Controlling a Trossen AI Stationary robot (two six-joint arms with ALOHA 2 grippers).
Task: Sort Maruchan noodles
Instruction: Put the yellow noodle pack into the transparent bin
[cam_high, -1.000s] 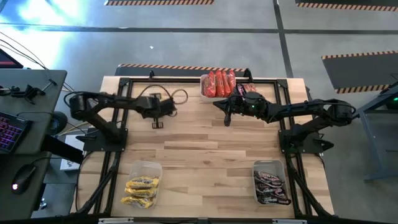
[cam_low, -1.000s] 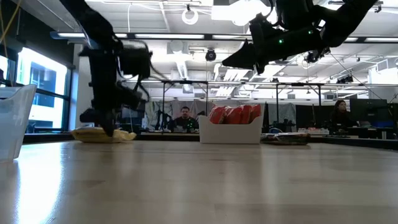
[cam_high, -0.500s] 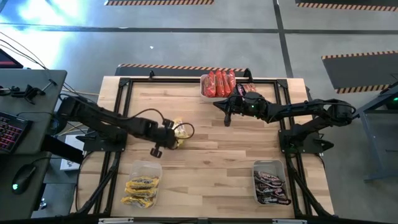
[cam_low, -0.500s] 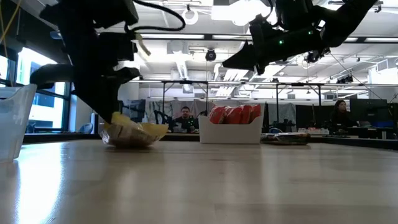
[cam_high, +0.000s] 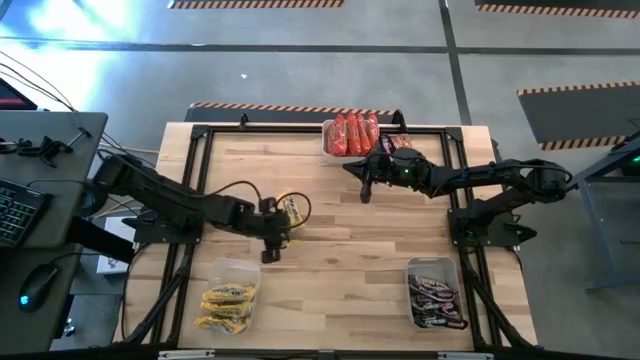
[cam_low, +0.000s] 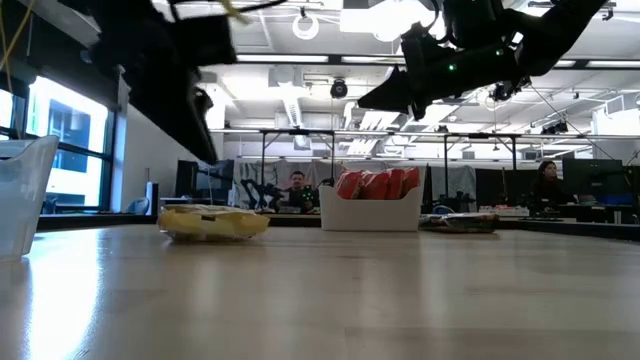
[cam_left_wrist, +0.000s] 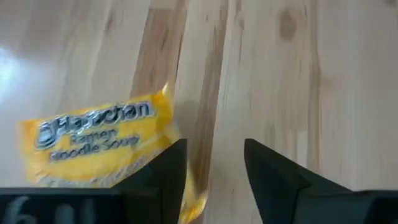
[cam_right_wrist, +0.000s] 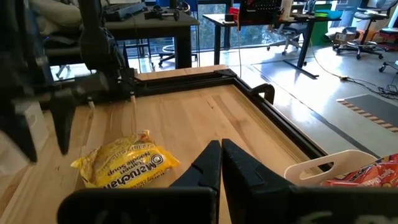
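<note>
Noodles first: a yellow packet (cam_high: 290, 209) lies flat on the bare wood left of the table's centre, with the left claw (cam_high: 270, 246) just beside it, fingers spread and holding nothing. That reads as the yellow sort in hand, so the next move calls for dropping over the packet, pinching it, and carrying it to the tub (cam_high: 228, 297) of yellow packets near the front-left corner. Right claw (cam_high: 366, 190) hangs near the back edge beside the red packets' tub (cam_high: 350, 134), fingers pressed together.

Three tubs (cam_high: 229, 270) of noodles, one loose yellow packet (cam_high: 290, 209), two arms (cam_high: 170, 196)
</note>
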